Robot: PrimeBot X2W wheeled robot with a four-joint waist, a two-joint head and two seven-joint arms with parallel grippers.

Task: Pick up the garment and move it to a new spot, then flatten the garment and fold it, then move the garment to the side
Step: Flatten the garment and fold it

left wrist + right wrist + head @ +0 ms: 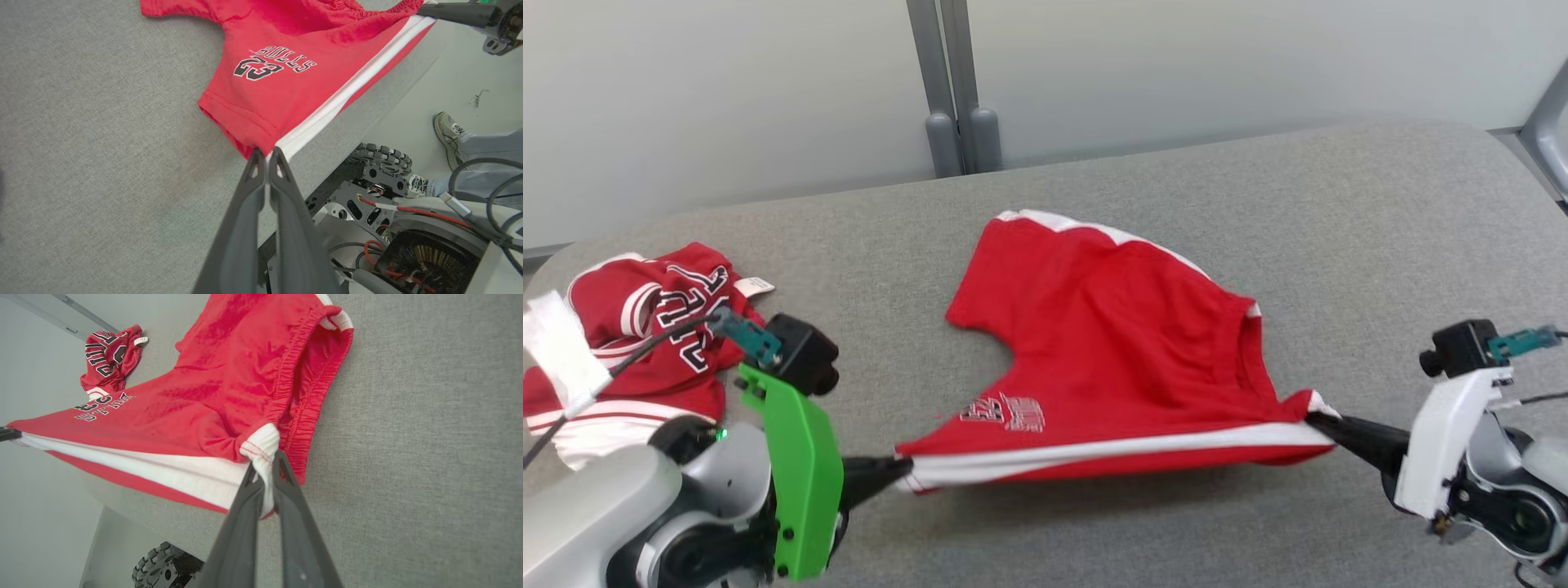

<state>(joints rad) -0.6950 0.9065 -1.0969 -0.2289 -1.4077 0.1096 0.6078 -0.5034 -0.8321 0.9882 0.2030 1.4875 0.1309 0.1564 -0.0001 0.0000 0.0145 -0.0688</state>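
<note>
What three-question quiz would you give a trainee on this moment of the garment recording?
1. True or false: the red shorts are stretched between the left gripper and the right gripper, each shut on one end.
2. Which part of the shorts does the right gripper pinch? A) the waistband corner; B) the leg hem; C) the printed number.
3. What else lies on the grey table, over on the robot's left?

Key: 1 true. 2 A. 3 a crumpled red jersey.
</note>
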